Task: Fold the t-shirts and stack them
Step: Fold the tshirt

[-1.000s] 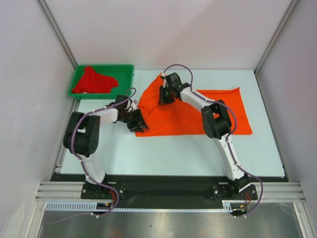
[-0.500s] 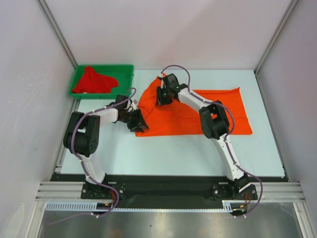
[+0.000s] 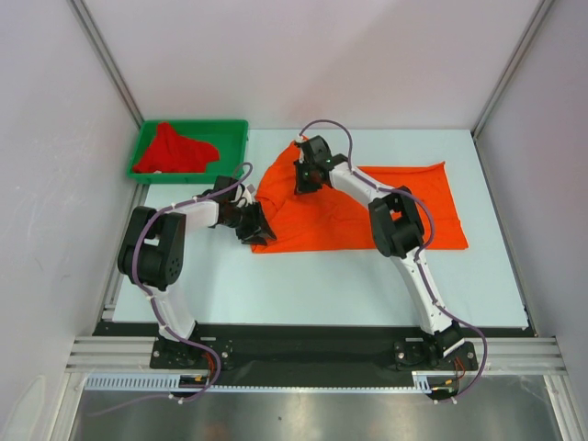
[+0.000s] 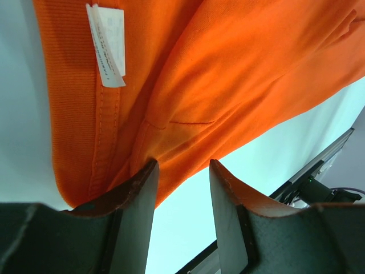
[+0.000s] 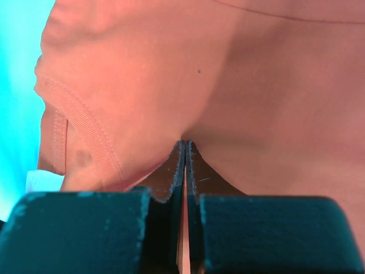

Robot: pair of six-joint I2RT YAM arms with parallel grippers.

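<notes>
Your desk (image 3: 349,285) is a pale, flat surface filling the middle of the top view. You have two things lying directly on it. An orange t-shirt (image 3: 432,197) spreads from the centre toward the right of the frame. It is rumpled at its left end, and its white neck label (image 4: 108,45) faces up. A green tray (image 3: 188,124) sits in the desk's upper left corner, near that rumpled end.

We've got a pale blue-white surface (image 3: 322,285) boxed in by plain white panels: back wall (image 3: 312,55), left wall (image 3: 46,184), right wall (image 3: 551,184), with aluminium posts (image 3: 106,60) running up both back corners. Light is even and diffuse, with soft shadows only. Along the near edge we see a black strip (image 3: 303,342), an aluminium rail (image 3: 303,367), then a brushed metal sheet (image 3: 312,413).
</notes>
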